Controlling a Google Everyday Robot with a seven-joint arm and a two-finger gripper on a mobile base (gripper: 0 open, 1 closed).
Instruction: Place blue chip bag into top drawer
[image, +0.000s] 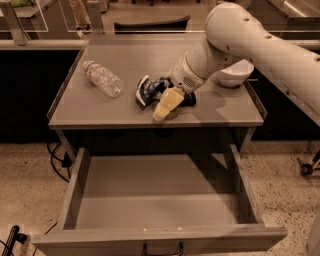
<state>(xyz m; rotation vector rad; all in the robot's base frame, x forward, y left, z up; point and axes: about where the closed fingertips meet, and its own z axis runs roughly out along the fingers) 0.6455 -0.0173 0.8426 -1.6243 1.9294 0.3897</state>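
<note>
On table, gripper nr bag, bottle, bowl

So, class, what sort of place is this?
Probably a lab or office test area: grey metal table with open top drawer, speckled hard floor, loose cables. The gripper is over the table at the blue chip bag.
</note>
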